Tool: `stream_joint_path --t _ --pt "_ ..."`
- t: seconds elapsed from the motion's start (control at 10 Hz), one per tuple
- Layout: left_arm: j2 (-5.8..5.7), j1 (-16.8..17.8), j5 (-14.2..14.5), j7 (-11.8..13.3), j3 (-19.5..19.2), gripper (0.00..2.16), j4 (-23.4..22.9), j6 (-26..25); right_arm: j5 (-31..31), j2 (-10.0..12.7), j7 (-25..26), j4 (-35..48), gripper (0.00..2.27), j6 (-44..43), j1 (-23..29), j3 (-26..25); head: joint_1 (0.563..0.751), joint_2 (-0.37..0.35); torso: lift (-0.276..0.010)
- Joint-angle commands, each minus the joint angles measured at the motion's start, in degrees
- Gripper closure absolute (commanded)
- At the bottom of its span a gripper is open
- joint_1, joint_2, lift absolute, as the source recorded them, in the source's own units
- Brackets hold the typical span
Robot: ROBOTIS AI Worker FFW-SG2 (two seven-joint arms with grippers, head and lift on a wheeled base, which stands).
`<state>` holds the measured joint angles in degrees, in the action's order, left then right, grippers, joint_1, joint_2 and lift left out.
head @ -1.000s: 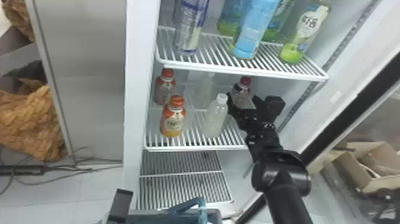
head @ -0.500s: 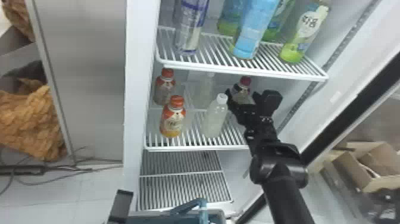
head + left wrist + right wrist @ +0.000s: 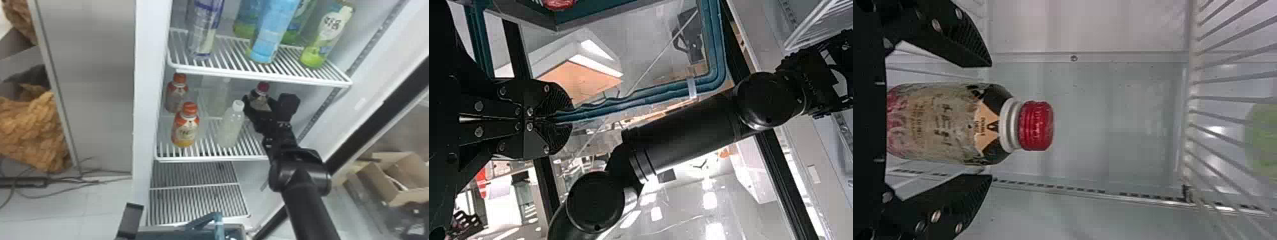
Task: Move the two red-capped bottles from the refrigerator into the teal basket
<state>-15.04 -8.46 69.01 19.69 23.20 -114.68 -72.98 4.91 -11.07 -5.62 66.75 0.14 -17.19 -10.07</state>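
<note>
Two fingers on my right gripper are spread, one on each side of the red-capped bottle. Right wrist view shows a gap between each fingertip and the bottle, so no pinch at the tips. Bottle is upright at the right side of the middle shelf, its red cap beyond my fingertips. Can't see its base.

My left gripper is at the bottom edge of the head view, by the teal basket. Left wrist view: left gripper fingers pressed together on nothing, the basket's teal rim behind them. Something red sits inside the basket, cut off by the view's edge; can't tell what.

Rest of the middle shelf: two orange-capped bottles at the left, one front, one behind. White-capped bottle between the front one and my right gripper, with a pale bottle behind it. Upper shelf holds taller bottles: blue-and-white one left, light blue one around the middle, green one right. Open cardboard box outside on the right.
</note>
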Motion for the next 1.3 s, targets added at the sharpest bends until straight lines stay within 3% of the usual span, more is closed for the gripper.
stream_joint_path --t 0.0,0.1,0.6,1.2 --pt "-0.08 -0.1 0.1 0.0 0.0 1.13 0.0 0.0 1.0 -0.1 0.0 0.0 0.63 1.7 -0.1 0.1 0.695 -0.35 -0.228" --pt "-0.08 -0.1 0.1 0.0 0.0 1.13 0.0 0.0 1.1 -0.1 -0.1 0.3 0.73 1.7 0.0 0.1 0.695 -0.35 -0.228" --pt "-0.26 -0.1 0.2 0.0 -0.1 1.13 0.0 0.0 1.5 0.0 -0.1 7.0 0.73 1.0 4.8 0.1 0.695 -0.35 -0.228" --pt "-0.26 -0.4 0.3 0.0 -0.5 1.13 0.0 0.1 8.1 0.1 -0.8 26.0 0.73 1.3 19.7 -0.7 0.695 -0.35 -0.228"
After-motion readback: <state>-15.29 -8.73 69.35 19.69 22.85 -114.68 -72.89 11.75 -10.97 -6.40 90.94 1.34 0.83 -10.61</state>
